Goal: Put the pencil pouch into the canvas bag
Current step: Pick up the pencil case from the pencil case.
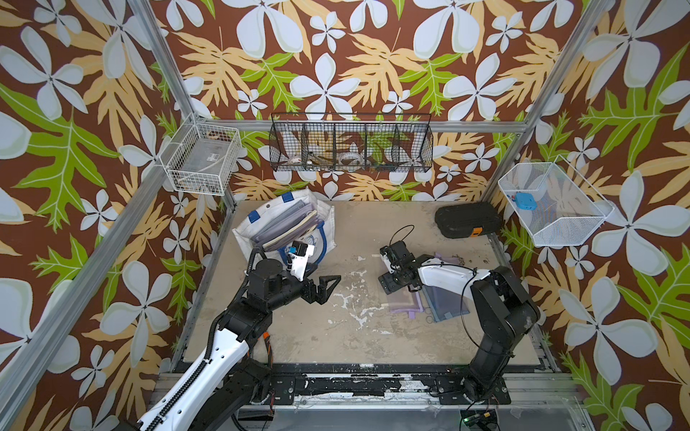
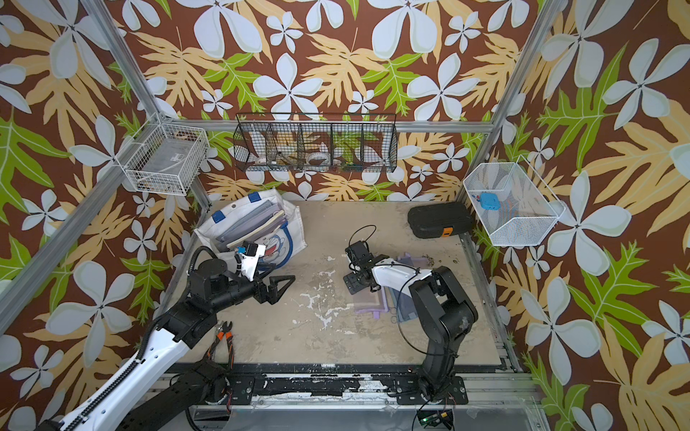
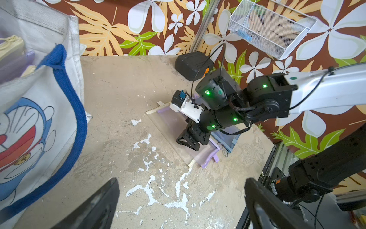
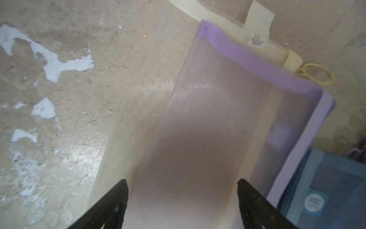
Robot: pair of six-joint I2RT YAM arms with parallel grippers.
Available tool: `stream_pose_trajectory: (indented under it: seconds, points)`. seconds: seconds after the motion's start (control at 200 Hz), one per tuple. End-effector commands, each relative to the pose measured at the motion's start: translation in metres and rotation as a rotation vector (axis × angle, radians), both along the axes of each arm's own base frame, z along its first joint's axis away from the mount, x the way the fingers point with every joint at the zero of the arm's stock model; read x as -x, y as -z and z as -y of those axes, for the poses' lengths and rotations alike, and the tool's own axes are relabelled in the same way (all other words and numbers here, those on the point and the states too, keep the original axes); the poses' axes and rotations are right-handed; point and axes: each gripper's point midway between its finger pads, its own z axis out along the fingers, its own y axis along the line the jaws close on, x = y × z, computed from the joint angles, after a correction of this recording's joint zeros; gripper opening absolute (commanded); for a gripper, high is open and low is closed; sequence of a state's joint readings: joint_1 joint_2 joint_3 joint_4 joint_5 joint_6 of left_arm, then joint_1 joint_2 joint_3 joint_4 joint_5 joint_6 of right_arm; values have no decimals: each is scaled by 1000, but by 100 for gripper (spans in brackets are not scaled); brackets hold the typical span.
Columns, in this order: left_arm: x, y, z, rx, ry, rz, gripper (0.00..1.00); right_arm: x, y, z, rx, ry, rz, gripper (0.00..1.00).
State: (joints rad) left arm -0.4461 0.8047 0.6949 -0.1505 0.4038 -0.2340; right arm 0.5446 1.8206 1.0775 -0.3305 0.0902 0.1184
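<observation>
The left claw (image 1: pixel 328 289) hangs wide open near the canvas bag (image 1: pixel 244 235). The right claw (image 4: pixel 181 190) spreads wide above a purple pencil pouch (image 4: pixel 217 119) on the table (image 1: pixel 298 336).

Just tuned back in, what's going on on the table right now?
The right gripper is down over a pile of overlapping mesh pouches on the right side of the table. Its jaws are open astride the purple-trimmed pouch, with nothing gripped yet. The left gripper is open and empty, beside the canvas bag at the back left, which already holds other pouches. A pouch pickup looks about to start.
</observation>
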Motion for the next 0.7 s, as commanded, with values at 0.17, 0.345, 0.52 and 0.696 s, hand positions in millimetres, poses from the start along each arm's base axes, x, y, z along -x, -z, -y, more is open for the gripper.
stream_pose_trajectory:
  seconds: [0.17,0.345,0.52,0.696]
  points:
    - [0,2,4,17,22,36,100,10,23,-4,-62,10,-65,69]
    - [-3,0,6,37,19,40,99,19,22,-5,-117,2,-83,38]
    - [-5,-3,7,40,21,41,98,22,15,-4,-166,1,-82,12]
    - [-5,-4,6,43,12,41,97,25,3,-8,-208,-17,-76,0]
